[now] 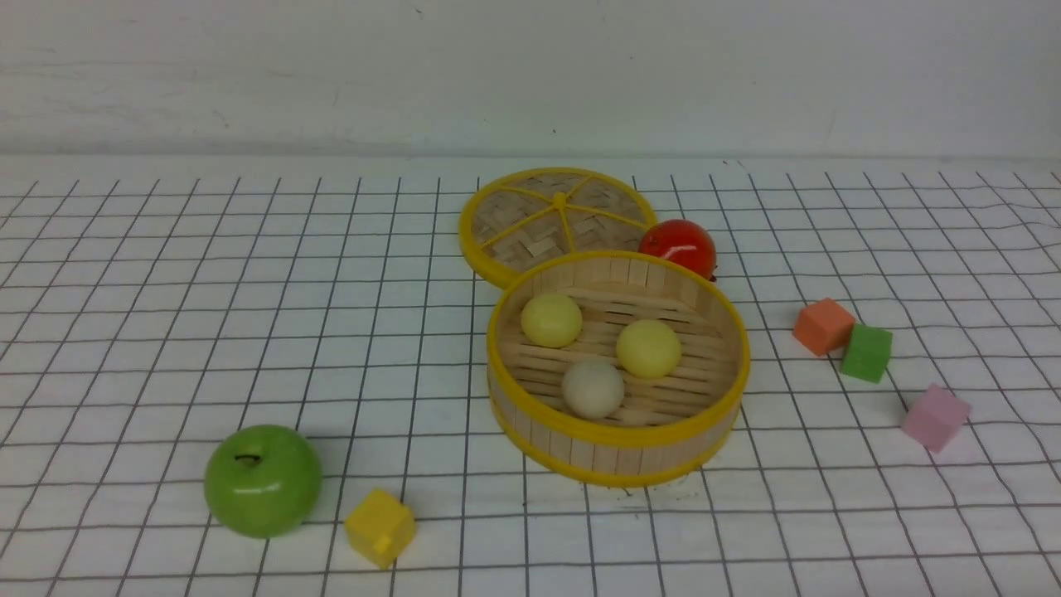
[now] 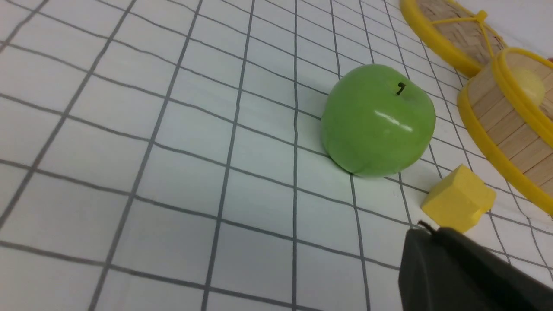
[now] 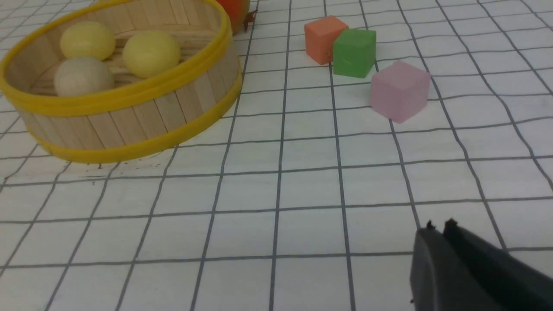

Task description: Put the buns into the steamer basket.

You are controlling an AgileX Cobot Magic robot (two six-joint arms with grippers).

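Buns sit together inside the steamer basket [image 1: 617,452]: two pale yellow ones [image 1: 551,320] [image 1: 648,348] toward the back and an off-white one [image 1: 593,388] in front of them, all three on the slatted floor. The basket stands on the counter [image 1: 249,274], which is covered with a white cloth marked in a dark grid. Behind the basket lies its flat woven lid [image 1: 554,220], with the basket's rim overlapping the lid's near edge, and a glossy red tomato [image 1: 678,246] rests just beside the lid, at the basket's back wall. Off to the right are three cubes: an orange one [image 1: 823,326] touching a green one [image 1: 867,352], and a pink one [image 1: 936,417] a little nearer and apart. To the near left a green apple [image 1: 263,480] stands upright with a yellow cube [image 1: 380,526] just beside it.

Neither arm shows from the front. The left pincer [image 2: 425,229] hangs over the cloth near the yellow cube, its dark tips pressed together and empty. The right pincer [image 3: 438,225] hovers above bare cloth, well away from the basket, its tips nearly together with only a thin slit between them, holding nothing.
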